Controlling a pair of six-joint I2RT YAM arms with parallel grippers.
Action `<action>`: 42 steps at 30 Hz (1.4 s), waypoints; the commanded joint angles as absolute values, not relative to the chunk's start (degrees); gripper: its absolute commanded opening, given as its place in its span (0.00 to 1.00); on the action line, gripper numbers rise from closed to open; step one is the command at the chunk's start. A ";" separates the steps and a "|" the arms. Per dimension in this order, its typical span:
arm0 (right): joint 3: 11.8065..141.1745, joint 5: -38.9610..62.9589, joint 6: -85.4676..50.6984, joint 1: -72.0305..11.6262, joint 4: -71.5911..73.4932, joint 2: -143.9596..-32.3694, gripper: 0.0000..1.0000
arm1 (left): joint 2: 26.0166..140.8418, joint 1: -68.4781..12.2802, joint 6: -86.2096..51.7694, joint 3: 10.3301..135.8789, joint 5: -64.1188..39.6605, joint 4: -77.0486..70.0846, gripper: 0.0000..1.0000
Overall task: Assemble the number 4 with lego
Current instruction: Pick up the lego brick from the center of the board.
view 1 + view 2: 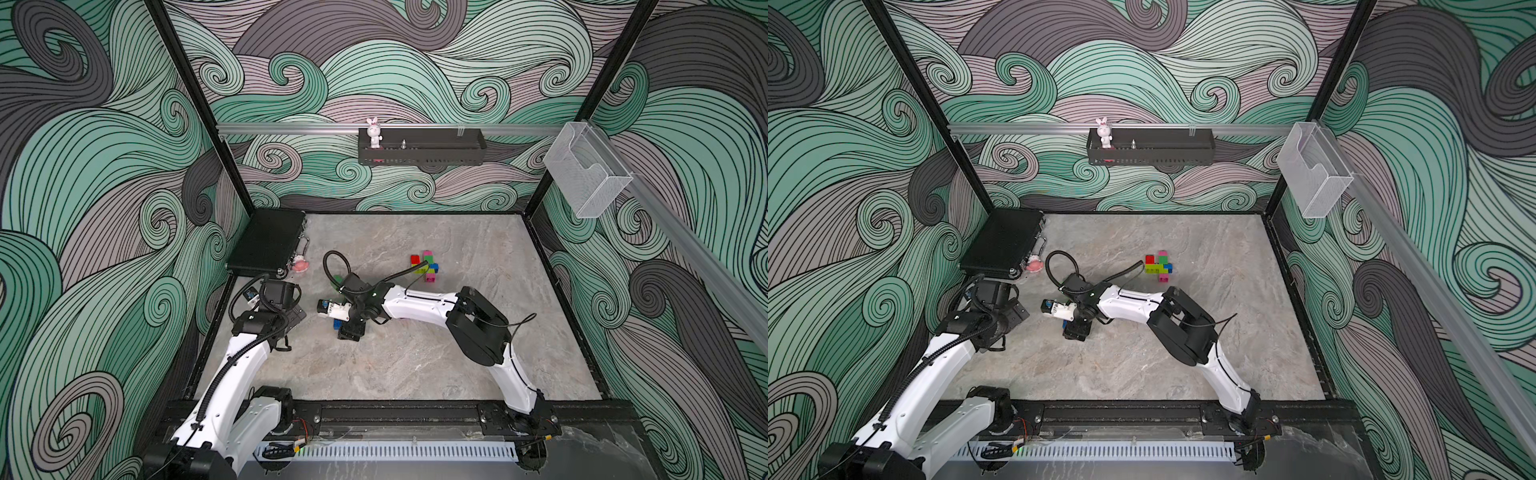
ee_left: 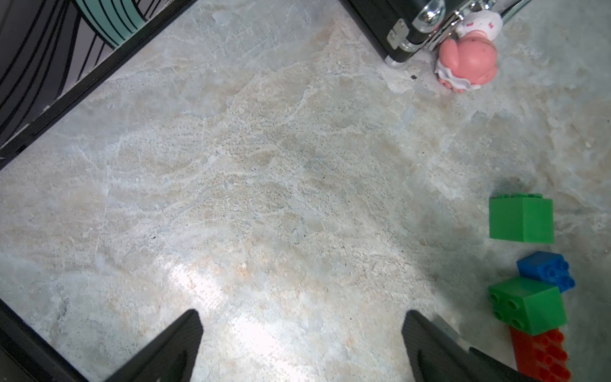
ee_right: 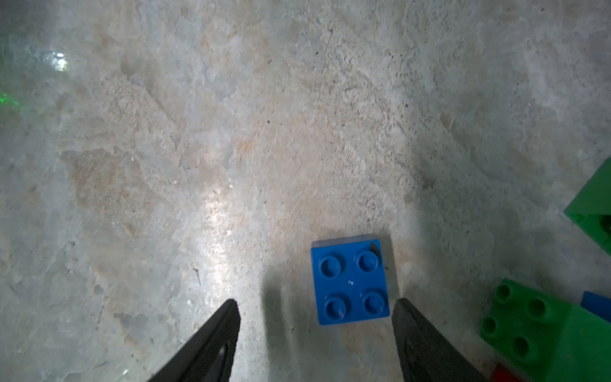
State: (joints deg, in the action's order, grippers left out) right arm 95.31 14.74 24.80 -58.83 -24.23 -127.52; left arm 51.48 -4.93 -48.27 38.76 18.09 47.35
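Nearest, the left arm (image 1: 245, 361) is reaching over the counter (image 1: 415, 365). The left jaws are standing wide, with only bare stone between them in the left wrist view. Beside it, the right arm (image 1: 419, 303) is pointing down. The right jaws are standing apart around a blue brick (image 3: 350, 281) that is sitting studs up, just beside one finger and clear of the other, not gripped. Loose bricks are lying close by: a green brick (image 2: 520, 220), a second green brick (image 2: 529, 307) and a red brick (image 2: 542, 357).

Farther back, the joined bricks (image 1: 426, 266) in red, pink, green, lime and blue are lying flat on the counter, close beside the right arm.

At the far left corner, a black case (image 1: 266, 245) is lying shut, with a pink-and-white toy (image 1: 300, 264) resting against it. On the back wall, a black basket (image 1: 422, 156) is holding a bunny figure (image 1: 373, 133) upright at its left end, with something beside it too small to tell. A clear box (image 1: 586, 174) is hanging on the right wall.
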 commanded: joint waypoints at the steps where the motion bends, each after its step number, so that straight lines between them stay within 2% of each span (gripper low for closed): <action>1: 98.43 13.43 25.81 -58.95 -28.82 -128.97 0.72 | 50.29 -3.38 -49.08 37.90 15.89 47.57 0.99; 11: 104.44 14.47 28.35 -58.97 -32.39 -132.86 0.67 | 52.02 -0.89 -47.94 37.42 12.45 45.32 0.98; 20: 107.73 14.84 28.05 -58.96 -33.62 -134.56 0.48 | 52.19 -0.35 -47.64 37.26 11.51 44.98 0.99; 26: 108.24 14.92 27.91 -58.97 -34.10 -135.16 0.45 | 52.51 -0.26 -47.51 37.10 10.81 44.65 0.99; 33: 108.63 14.29 28.14 -58.97 -34.93 -135.92 0.48 | 52.76 -0.26 -47.37 37.06 10.36 44.49 0.99; 38: 109.20 14.49 27.91 -58.97 -35.60 -136.23 0.43 | 52.95 -0.29 -47.29 37.05 9.97 44.38 0.99; 42: 109.85 15.01 26.99 -58.96 -35.26 -136.32 0.46 | 53.09 -0.26 -47.20 36.92 9.67 44.11 0.99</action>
State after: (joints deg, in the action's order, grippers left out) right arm 108.22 14.09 27.86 -58.87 -34.15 -135.15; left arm 52.56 -0.75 -47.62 37.26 9.96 44.77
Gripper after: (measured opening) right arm 0.450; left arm 0.985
